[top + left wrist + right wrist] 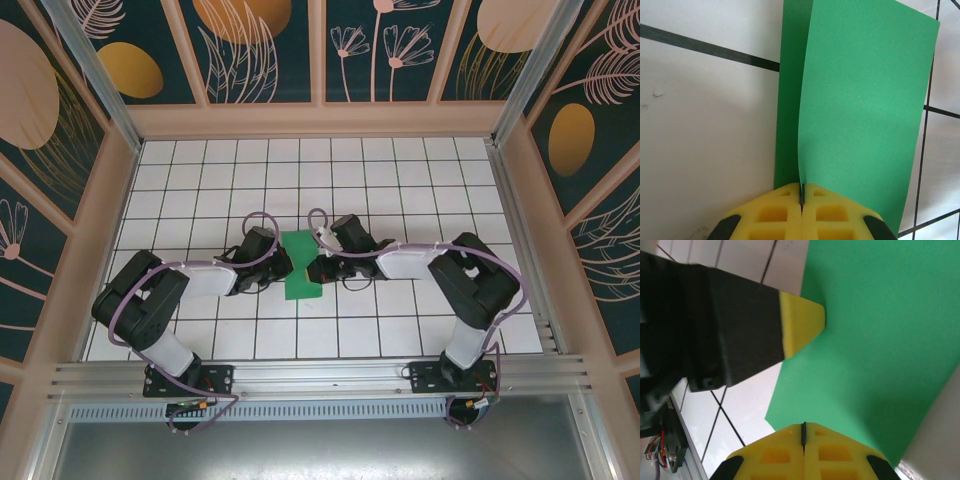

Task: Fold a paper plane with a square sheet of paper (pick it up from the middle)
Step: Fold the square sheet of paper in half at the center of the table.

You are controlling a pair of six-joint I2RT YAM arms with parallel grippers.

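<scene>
The task stood at an early stage. In the top view the square sheet of paper [301, 266] lay near the middle of the white tiled table [400, 170], showing as a narrow green strip running from 12 to 6 o'clock, which suggested it was doubled over or gathered along its centre line rather than spread flat. The left gripper [287, 268] met it from 9 o'clock and the right gripper [312, 268] from 3 o'clock, the two tips close together across the strip. From the left wrist, the left gripper [802, 197] had its yellow pads pressed together with the paper's edge running straight into the seam, so it pinched the sheet; one layer rose up towards 12 o'clock while a second layer lay behind it at 11 o'clock, an open, uncreased bend. From the right wrist, the right gripper [803, 435] was likewise closed, the green sheet reaching down into its seam, so it too appeared to be clamping the paper, with the left gripper's yellow tip [800, 325] touching the sheet at 12 o'clock. Judging from this, the pick-up from the middle was done and a first centre fold was being formed. No sharp crease, no pointed nose and no wings showed, so nearly all of the folding was left.
</scene>
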